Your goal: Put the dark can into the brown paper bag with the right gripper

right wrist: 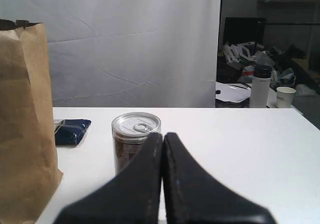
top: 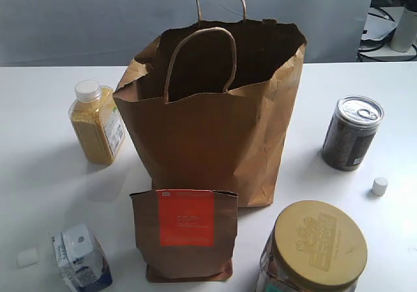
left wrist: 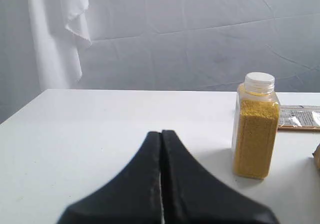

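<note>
The dark can (top: 352,133) stands upright on the white table, to the right of the brown paper bag (top: 215,129), with its silver pull-tab top up. The bag stands open in the middle, its handles up. In the right wrist view the can (right wrist: 131,141) sits just beyond my right gripper (right wrist: 162,135), whose black fingers are pressed together with nothing between them; the bag (right wrist: 22,119) rises beside it. My left gripper (left wrist: 161,133) is shut too and holds nothing. Neither gripper shows in the exterior view.
A yellow-grain bottle (top: 98,121) stands left of the bag. A small brown pouch with an orange label (top: 184,230) stands in front of it, a gold-lidded jar (top: 316,248) at the front right, a small carton (top: 79,256) at the front left, a white cap (top: 380,186) near the can.
</note>
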Action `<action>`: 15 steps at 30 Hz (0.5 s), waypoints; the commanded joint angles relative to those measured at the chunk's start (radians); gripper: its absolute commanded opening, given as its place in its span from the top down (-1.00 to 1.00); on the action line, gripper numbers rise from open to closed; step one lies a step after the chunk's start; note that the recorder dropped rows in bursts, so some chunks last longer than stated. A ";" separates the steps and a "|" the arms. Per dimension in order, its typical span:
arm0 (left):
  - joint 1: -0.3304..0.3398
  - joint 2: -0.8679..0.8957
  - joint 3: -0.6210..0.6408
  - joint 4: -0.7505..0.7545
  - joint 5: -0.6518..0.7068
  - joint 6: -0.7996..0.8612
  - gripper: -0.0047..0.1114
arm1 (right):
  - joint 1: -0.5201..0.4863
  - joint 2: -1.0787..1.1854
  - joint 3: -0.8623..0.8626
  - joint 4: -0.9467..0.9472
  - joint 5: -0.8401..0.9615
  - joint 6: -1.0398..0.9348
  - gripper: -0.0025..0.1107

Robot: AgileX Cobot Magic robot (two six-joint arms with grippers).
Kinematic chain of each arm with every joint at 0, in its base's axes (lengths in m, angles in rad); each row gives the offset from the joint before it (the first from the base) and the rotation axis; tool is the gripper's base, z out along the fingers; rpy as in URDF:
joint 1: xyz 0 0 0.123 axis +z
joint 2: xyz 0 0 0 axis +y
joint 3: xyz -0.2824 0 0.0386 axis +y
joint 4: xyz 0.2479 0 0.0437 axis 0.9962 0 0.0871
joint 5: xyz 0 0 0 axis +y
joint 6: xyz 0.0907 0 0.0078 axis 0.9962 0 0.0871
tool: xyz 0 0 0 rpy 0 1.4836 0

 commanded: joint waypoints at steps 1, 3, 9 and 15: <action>-0.005 -0.003 0.004 0.003 -0.012 -0.002 0.92 | 0.003 -0.005 0.003 0.001 -0.003 0.005 0.96; -0.005 -0.003 0.004 0.003 -0.012 -0.002 0.92 | 0.003 -0.005 0.003 0.001 -0.003 0.005 0.96; -0.005 -0.003 0.004 0.003 -0.012 -0.002 0.92 | 0.003 -0.005 0.003 0.019 -0.005 0.009 0.96; -0.005 -0.003 0.004 0.003 -0.012 -0.002 0.92 | 0.003 -0.005 -0.014 0.167 -0.138 0.032 0.96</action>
